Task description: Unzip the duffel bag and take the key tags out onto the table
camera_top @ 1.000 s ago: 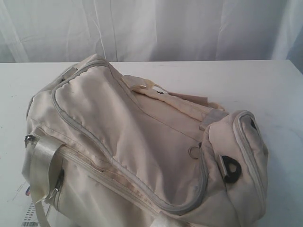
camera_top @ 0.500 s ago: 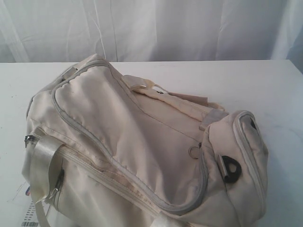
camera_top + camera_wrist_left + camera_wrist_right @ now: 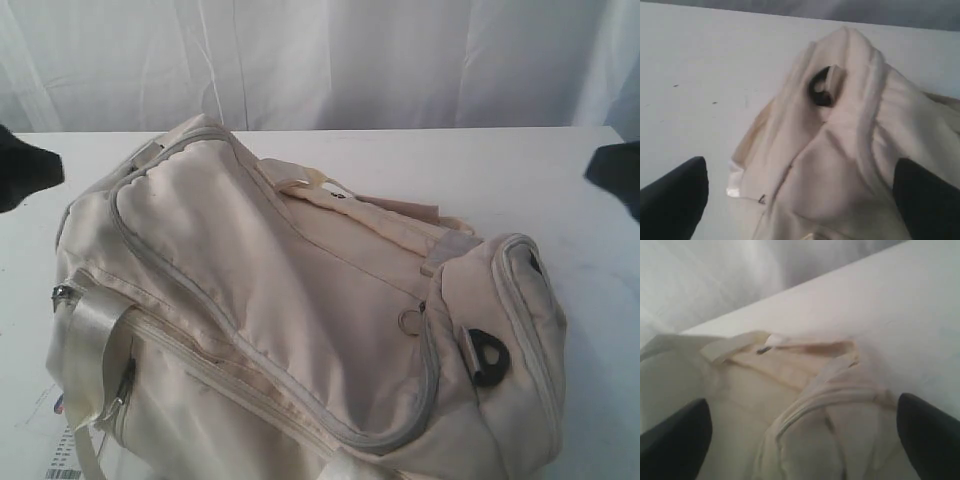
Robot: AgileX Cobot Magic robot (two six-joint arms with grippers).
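The cream-white duffel bag (image 3: pixel 300 300) lies on the white table (image 3: pixel 560 180), its grey zipper track (image 3: pixel 432 385) shut, with a small ring pull (image 3: pixel 410 320) near the end that carries the black D-ring (image 3: pixel 488 357). The key tags are hidden. My left gripper (image 3: pixel 30 165) shows as a dark shape at the left edge, above the table beside the bag's far end. In the left wrist view it (image 3: pixel 800 210) stands open over the bag's end with a black D-ring (image 3: pixel 821 92). My right gripper (image 3: pixel 612 175) hangs at the right edge. It (image 3: pixel 802 445) is open above the bag (image 3: pixel 830 420), holding nothing.
A paper with a barcode (image 3: pixel 60 465) sticks out from under the bag at the front left. Pale webbing straps (image 3: pixel 95 350) hang down the bag's side. A white curtain (image 3: pixel 320 60) closes off the back of the table.
Both grippers have come into the exterior view, one at the left edge and one at the right edge. The bag has not moved.
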